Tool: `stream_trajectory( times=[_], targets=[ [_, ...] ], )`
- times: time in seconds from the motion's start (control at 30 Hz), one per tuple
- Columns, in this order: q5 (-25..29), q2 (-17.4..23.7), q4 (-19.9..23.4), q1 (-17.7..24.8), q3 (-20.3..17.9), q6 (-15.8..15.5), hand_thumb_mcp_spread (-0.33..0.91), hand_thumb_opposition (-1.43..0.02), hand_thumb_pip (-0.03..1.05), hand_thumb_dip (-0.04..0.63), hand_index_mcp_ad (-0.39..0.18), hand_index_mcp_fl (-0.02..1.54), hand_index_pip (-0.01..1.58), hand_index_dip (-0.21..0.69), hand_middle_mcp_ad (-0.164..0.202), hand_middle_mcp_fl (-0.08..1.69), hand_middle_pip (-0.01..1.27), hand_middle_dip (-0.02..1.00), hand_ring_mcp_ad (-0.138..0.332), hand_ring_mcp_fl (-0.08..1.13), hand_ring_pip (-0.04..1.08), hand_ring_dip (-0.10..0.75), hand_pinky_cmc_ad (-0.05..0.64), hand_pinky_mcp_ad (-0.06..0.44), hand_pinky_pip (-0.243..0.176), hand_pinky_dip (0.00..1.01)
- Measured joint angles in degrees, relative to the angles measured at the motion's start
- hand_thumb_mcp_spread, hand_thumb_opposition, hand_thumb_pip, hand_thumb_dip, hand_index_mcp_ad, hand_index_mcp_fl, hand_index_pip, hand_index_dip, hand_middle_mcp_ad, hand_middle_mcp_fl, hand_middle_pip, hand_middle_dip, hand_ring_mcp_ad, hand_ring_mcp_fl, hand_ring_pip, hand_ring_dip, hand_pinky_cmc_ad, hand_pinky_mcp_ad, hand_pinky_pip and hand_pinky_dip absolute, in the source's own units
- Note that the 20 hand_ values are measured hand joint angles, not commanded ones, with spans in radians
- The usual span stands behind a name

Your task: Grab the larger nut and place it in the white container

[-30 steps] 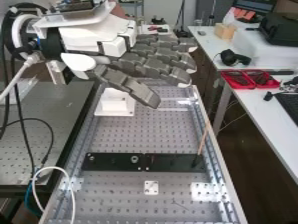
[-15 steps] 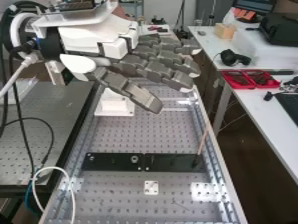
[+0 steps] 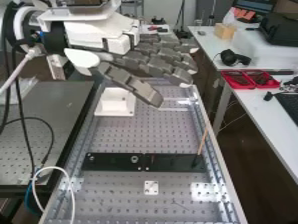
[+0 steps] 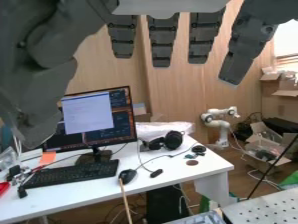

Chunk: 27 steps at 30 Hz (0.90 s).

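high view, hand and container: the white container stands upright on your bench, lower than your raised hand and apart from the white part of it; the thumb slants past the container's upper right edge, and whether any gap there is small or large you cannot tell. what lies inside the container is too small for you to make out. your hand is open, its fingers straight, pointing to the right and a little spread, with the thumb slanting down below them. you see it pinching nothing.

high view, bench, left to right: on your flat black bar stand the smaller nut, near the left end, and the larger nut, left of the middle. a thin stick leans up from the bar's right end. beyond the bench, two red trays sit side by side on a white table.

wrist view, left to right: your hand's thumb hangs large and close; the fingers hang straight, with gaps between them. past them you see a keyboard, a monitor, a mouse, headphones and a small white robot arm.
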Motion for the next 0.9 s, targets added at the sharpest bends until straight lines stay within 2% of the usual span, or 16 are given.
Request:
stream_trajectory(
  times=[0.3, 0.67, 0.8, 0.9],
  targets=[
    [-0.6, 1.5, -4.6, 1.1, 0.2, -0.8, 0.06, -0.76, 0.67, 0.11, -0.134, 0.06, 0.12, -0.101, 0.072, 0.0, 0.13, 0.24, 0.178, 0.0, 0.09, 0.119, 0.417, 0.33, -0.11, 0.54],
    [-2.0, 3.8, -4.0, 2.0, -1.4, -1.1, 0.09, -0.76, 0.65, 0.11, -0.134, 0.06, 0.12, -0.075, 0.072, 0.0, 0.13, 0.24, 0.178, 0.0, 0.09, 0.119, 0.414, 0.33, -0.11, 0.54],
    [-2.9, 4.2, -3.8, 2.5, -1.2, -1.5, 0.09, -0.76, 0.61, 0.11, -0.145, 0.06, 0.12, -0.068, 0.068, 0.0, 0.13, 0.24, 0.178, 0.0, 0.09, 0.119, 0.414, 0.33, -0.11, 0.54],
    [-2.9, 4.2, -3.7, 2.7, -1.2, -1.6, 0.09, -0.76, 0.61, 0.11, -0.126, 0.06, 0.12, -0.054, 0.075, 0.0, 0.13, 0.24, 0.18, 0.0, 0.09, 0.119, 0.419, 0.326, -0.11, 0.54]
  ],
)
